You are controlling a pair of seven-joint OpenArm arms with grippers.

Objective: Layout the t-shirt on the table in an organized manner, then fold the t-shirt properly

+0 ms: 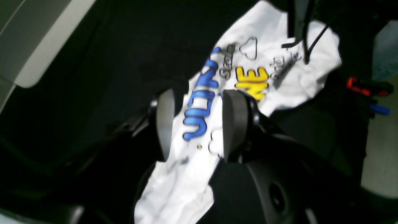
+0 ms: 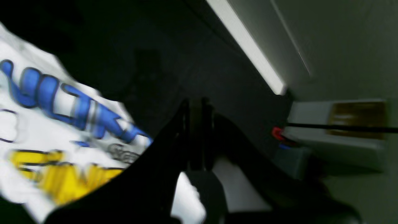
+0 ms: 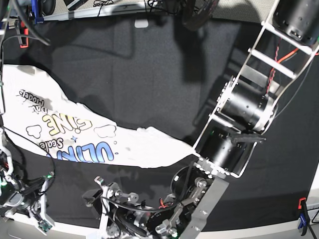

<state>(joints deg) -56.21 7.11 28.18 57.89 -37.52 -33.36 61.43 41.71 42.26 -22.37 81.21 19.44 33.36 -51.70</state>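
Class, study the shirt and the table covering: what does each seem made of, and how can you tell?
T-shirt: soft matte fabric, probably cotton, since it creases and bunches loosely.
Table covering: probably black woven cloth, dull-finished, because it shows little shine; its weave isn't clear.

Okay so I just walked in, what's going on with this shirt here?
A two-armed robot is at a black-covered table with a white t-shirt lying print side up, bunched into a long uneven strip. The left hand is open above it. The right hand is shut, and it has no cloth. The shirt isn't laid out flat or folded yet.
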